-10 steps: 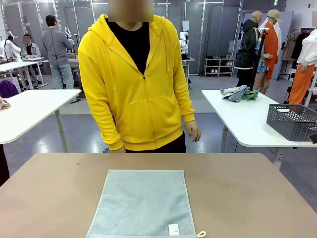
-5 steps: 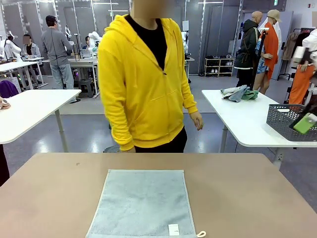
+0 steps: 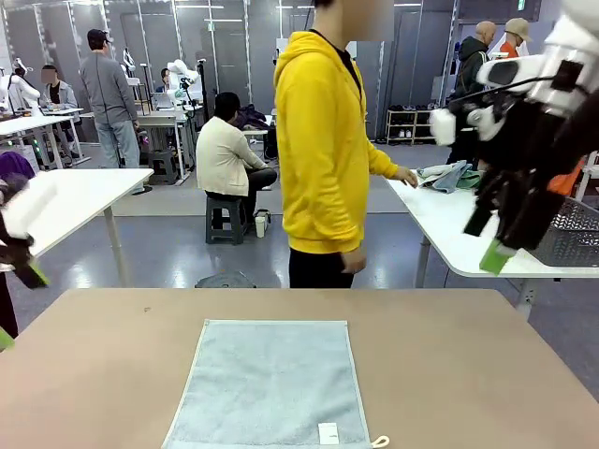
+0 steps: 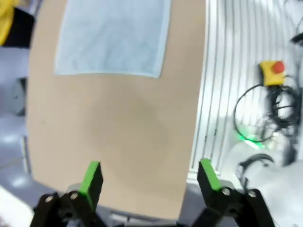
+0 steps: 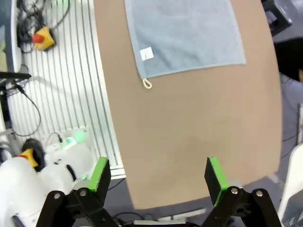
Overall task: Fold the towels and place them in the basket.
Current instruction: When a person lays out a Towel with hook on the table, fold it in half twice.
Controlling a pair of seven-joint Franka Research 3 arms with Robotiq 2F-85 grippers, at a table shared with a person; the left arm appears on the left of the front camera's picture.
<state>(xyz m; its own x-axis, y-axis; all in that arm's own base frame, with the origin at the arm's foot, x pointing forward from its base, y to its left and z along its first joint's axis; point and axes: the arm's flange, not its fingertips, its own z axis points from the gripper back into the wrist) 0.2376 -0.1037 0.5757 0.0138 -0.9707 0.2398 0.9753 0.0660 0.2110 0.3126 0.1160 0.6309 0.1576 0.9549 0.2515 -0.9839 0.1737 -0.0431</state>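
Note:
A pale blue-grey towel (image 3: 271, 383) lies spread flat on the brown table (image 3: 449, 365), with its white loop tag (image 3: 380, 441) at the near right corner. My right gripper (image 3: 489, 239) hangs open high above the table's right side, and the right wrist view has the towel (image 5: 182, 35) far below the gripper (image 5: 158, 177). My left gripper (image 3: 19, 304) is open at the left edge, high up and well left of the towel (image 4: 113, 35). The dark grey basket (image 3: 576, 234) stands on a white side table, partly behind my right arm. Green and grey towels (image 3: 454, 175) are heaped there.
A person in a yellow hoodie (image 3: 323, 150) stands beyond the table's far edge, one hand (image 3: 407, 176) at the heap. White tables stand at left (image 3: 65, 201) and right (image 3: 449, 224). Cables and a yellow stop button (image 5: 41, 37) lie behind the table's near edge.
The person has turned and stepped right, reaching a hand to the heap on the side table. Both arms have swung into the front view, right arm high at right, left at the edge.

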